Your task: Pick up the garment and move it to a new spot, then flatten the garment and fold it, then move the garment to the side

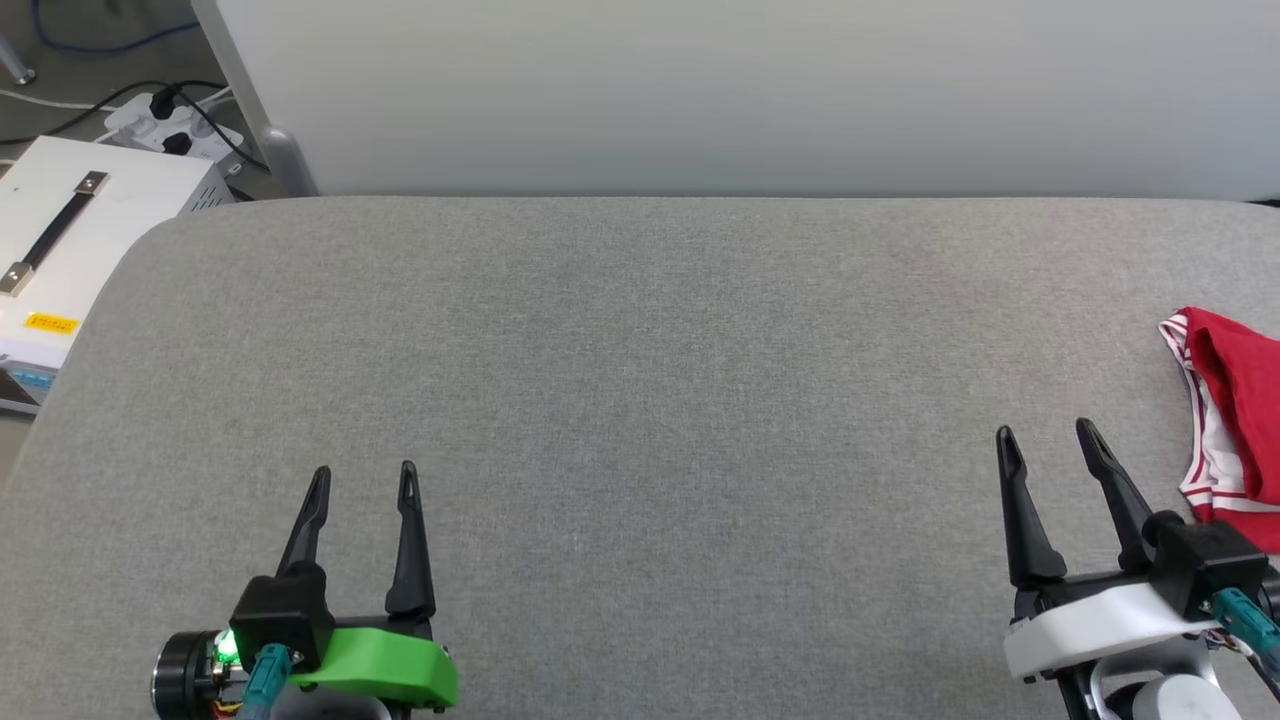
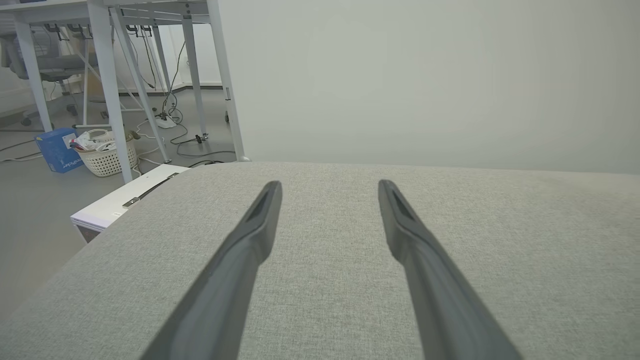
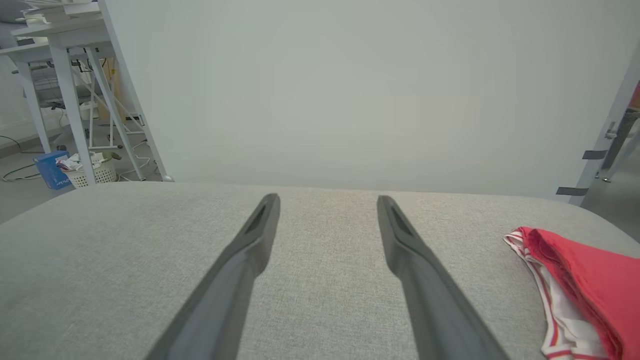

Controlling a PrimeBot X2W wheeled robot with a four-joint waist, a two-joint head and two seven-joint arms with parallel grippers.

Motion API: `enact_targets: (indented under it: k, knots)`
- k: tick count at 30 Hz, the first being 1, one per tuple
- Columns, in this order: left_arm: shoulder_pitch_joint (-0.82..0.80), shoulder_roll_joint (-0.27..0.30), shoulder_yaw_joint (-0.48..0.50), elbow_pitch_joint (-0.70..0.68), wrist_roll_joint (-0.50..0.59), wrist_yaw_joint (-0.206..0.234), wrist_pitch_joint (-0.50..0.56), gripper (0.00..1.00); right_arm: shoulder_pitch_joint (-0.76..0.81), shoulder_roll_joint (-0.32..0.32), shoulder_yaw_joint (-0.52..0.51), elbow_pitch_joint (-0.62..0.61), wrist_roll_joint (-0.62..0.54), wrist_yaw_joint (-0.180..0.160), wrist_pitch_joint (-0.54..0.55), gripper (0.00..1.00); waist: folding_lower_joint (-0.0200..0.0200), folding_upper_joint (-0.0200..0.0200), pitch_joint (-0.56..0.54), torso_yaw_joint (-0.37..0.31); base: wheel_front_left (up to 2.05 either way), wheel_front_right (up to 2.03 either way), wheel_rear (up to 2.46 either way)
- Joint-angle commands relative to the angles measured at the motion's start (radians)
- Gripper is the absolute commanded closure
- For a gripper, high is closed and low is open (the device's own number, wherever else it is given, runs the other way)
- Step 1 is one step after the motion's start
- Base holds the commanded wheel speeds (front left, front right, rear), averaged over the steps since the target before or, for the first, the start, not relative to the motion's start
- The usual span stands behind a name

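the garment (image 1: 1235,420) lies folded at the far right edge of the grey padded table (image 1: 640,330), red cloth over striped white trim. close beside it the right gripper (image 1: 1044,430) hovers, fingers spread, holding nothing. well apart to the left, the left gripper (image 1: 364,470) is spread and empty too. a white partition (image 1: 700,90) closes off the table's far side. off the left corner sit a white case (image 1: 70,230) with a black handle and a power strip (image 1: 170,125). farther off on the floor are a white basket (image 2: 105,155) and a blue box (image 2: 55,150).

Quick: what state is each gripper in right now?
Left gripper: open, holding nothing.
Right gripper: open, empty; the red jersey garment with red-and-white striped trim lies untouched to its right.
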Motion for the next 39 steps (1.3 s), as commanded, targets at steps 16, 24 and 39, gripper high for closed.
enact_targets:
  k: [16,24,39]
  knots:
    - [0.033,-0.004,0.01,0.025,0.0,-0.027,-0.006,0.0,0.09,0.025,0.002,-0.061,0.0,-0.001,0.023,0.0,0.0001,0.0,-0.02,-0.021,0.0,0.0,0.0]
    - [0.018,-0.003,0.008,0.024,0.003,-0.024,0.011,1.0,0.076,0.022,0.001,-0.054,-0.006,0.0,0.029,1.0,0.0001,0.0,-0.021,-0.021,0.0,0.0,0.0]
    - [0.01,-0.005,0.011,0.019,0.014,-0.023,0.041,1.0,0.067,0.023,0.0,-0.054,-0.023,0.0,0.057,1.0,0.0001,0.0,-0.024,-0.02,0.0,0.0,0.0]
